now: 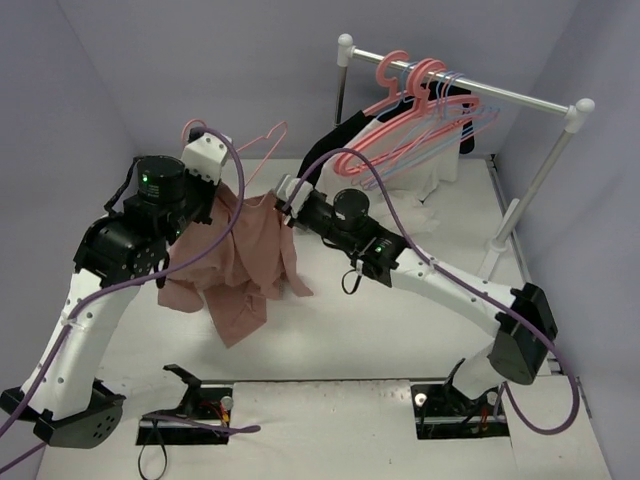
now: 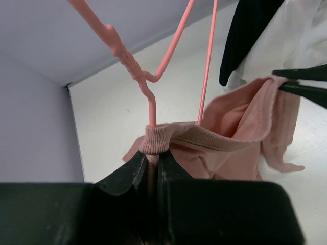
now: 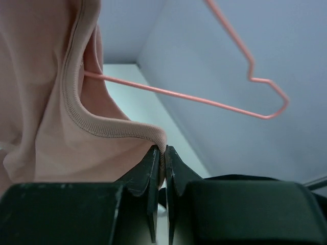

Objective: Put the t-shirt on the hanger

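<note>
Jaws of both grippers are pinched tight, each on the ribbed collar of the salmon t-shirt. The left gripper clamps the rib just where the stem of the thin pink hanger dives into the neck opening; whether the wire itself sits in that pinch is hidden by the cloth. The right gripper bites the far side of the same collar, with one hanger arm running through the neck hole beside it.

The shirt hangs between the two arms above the tabletop, its body drooping in loose folds. Whether the lowest fold touches down, I cannot tell.

My read is that the cloth is light, limp and stretchy, so it will sag and slide wherever it is not held. The rib is the firmest place to take hold, since it is thicker and keeps its edge. The wire frame looks springy and easy to twist, and is best gripped at the stem under the hook.

Behind the right arm stands a clothes rail carrying coral hangers, a black garment and a white garment. These lie near the right arm's wrist and could snag on a wide swing.
</note>
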